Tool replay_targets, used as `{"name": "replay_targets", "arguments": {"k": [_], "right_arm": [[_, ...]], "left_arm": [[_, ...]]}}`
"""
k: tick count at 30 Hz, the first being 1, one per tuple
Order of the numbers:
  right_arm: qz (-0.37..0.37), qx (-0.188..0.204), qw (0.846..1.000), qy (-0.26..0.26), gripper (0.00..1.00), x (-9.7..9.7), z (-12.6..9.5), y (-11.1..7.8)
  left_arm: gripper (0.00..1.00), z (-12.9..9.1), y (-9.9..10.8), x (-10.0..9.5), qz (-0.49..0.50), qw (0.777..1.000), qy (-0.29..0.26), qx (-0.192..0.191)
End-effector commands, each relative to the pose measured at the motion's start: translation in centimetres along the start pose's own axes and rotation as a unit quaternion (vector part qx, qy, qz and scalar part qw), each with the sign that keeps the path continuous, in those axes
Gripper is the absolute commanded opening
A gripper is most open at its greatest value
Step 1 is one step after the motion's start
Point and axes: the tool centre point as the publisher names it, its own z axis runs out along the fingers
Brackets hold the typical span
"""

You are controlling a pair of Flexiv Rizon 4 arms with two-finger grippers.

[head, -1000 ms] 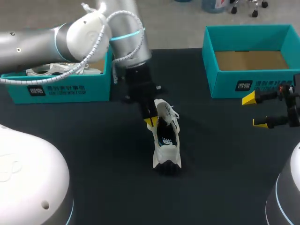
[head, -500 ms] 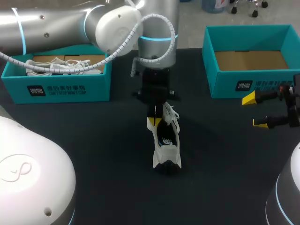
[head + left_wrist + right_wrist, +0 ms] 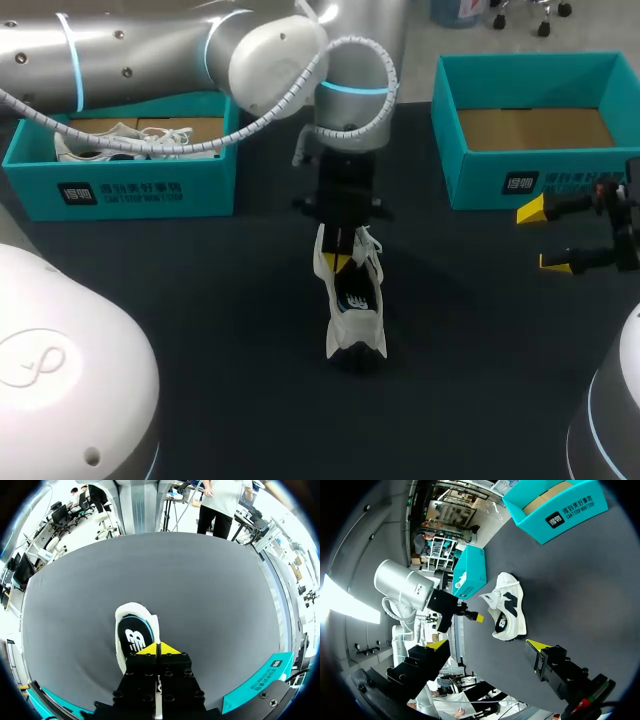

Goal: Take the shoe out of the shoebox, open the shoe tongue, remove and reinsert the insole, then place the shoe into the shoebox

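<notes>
A white shoe [image 3: 356,305] lies in the middle of the black table, its dark insole [image 3: 134,637] showing in the opening. My left arm reaches past the middle and its gripper [image 3: 340,263] stands over the lace end of the shoe. Its yellow tips [image 3: 159,649] are pressed together, shut on nothing; a strip of the white shoe shows between the fingers. The right wrist view shows the shoe [image 3: 509,611] from the side, with the left gripper [image 3: 478,617] to the left of it. My right gripper [image 3: 545,238] hangs open at the table's right side, away from the shoe, holding nothing.
A teal shoebox [image 3: 120,190] at the back left holds another white shoe [image 3: 100,145]. A second teal shoebox [image 3: 535,178] at the back right shows only its cardboard floor. It stands just behind my right gripper [image 3: 487,645].
My left arm has swung to the right, so its wrist now stands behind the shoe. Its tips stayed at the shoe's lace end. The right arm has not moved.
</notes>
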Motion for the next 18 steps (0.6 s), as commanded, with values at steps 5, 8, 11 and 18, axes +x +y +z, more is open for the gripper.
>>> {"name": "replay_targets", "arguments": {"k": [5, 8, 11, 18], "right_arm": [[0.001, -0.001, 1.000, -0.002, 1.00, 0.0, 0.0, -0.2], [0.001, -0.001, 1.000, -0.002, 1.00, 0.0, 0.0, -0.2], [0.001, -0.001, 1.000, -0.002, 1.00, 0.0, 0.0, -0.2], [0.001, -0.001, 1.000, -0.002, 1.00, 0.0, 0.0, -0.2]], "left_arm": [[0.00, 1.4, 0.1, -1.3, 0.012, 1.000, -0.026, -0.007], [0.00, 2.2, 0.1, -1.9, 0.010, 0.999, -0.034, -0.009], [0.00, 3.0, 0.6, -2.1, 0.001, 0.999, -0.030, -0.011], [0.00, 4.7, 1.4, -2.1, -0.011, 0.999, -0.040, -0.006]]}}
